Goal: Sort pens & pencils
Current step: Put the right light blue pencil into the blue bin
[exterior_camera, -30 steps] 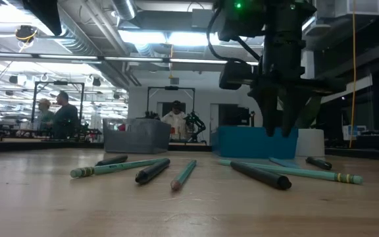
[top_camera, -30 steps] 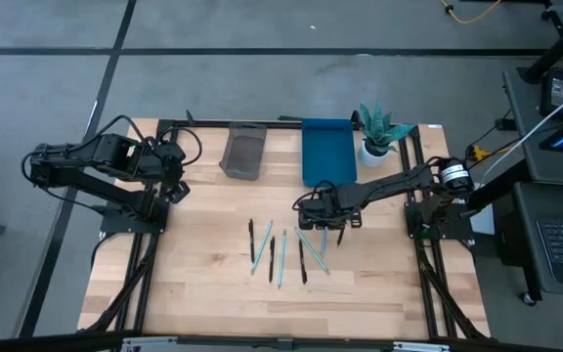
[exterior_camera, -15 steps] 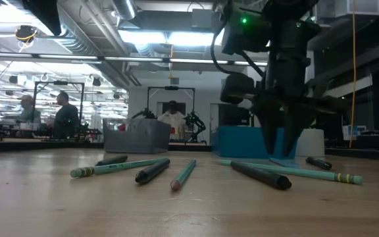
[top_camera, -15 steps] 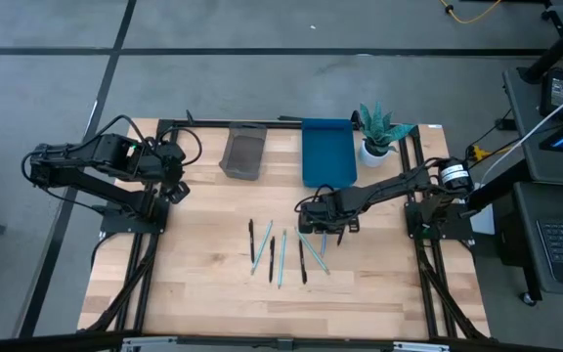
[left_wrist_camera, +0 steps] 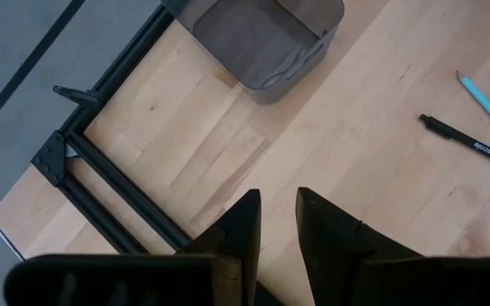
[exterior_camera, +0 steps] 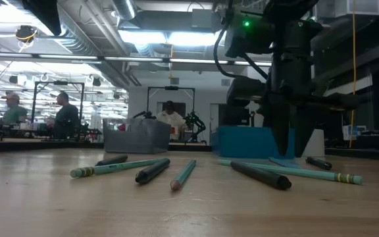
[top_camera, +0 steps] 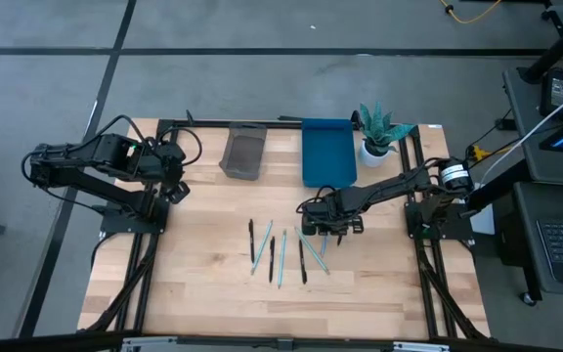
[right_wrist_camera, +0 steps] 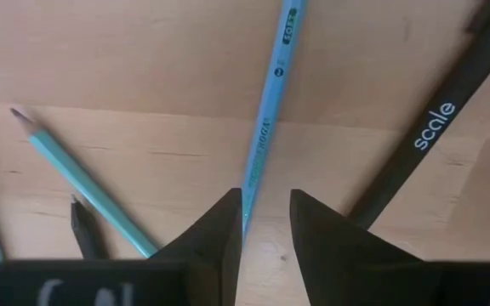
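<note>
Right jaws (right_wrist_camera: 264,223) straddle a teal pencil (right_wrist_camera: 270,106) on the table.

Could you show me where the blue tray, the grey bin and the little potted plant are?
blue tray (top_camera: 327,152): high view, on its flat floor.
grey bin (top_camera: 243,153): high view, on its inner bottom.
potted plant (top_camera: 375,149): high view, on its white pot.

Four pens (top_camera: 251,235), four pencils (top_camera: 282,259), two bins (top_camera: 243,154).
</note>
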Controlling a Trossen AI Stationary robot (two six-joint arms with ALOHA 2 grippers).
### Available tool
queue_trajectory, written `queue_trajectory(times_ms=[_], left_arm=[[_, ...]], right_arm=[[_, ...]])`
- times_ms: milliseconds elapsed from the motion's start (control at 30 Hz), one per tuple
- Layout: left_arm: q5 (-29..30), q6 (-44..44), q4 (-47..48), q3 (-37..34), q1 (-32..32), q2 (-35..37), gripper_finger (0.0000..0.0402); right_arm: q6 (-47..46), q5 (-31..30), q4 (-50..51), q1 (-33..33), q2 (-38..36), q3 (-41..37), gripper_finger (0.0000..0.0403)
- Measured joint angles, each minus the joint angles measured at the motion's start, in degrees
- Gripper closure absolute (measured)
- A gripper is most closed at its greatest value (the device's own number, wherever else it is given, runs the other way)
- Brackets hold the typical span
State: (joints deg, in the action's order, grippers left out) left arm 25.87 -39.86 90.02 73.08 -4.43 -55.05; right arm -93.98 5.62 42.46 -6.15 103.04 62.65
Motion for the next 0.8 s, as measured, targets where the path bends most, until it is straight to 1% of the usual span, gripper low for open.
queue_trajectory(times_ms=[133,800], left_arm=[[0.0,0.0,0.0,0.0,0.0,0.0,0.0329],[0.0,0.0,0.0,0.0,0.0,0.0,0.0329]], right_arm=[[0.1,-1.4,-0.1,0.0,0.0,0.0,0.0301],[0.2,-3.2,-0.9,1.2,0.0,-0.2,0.0301]])
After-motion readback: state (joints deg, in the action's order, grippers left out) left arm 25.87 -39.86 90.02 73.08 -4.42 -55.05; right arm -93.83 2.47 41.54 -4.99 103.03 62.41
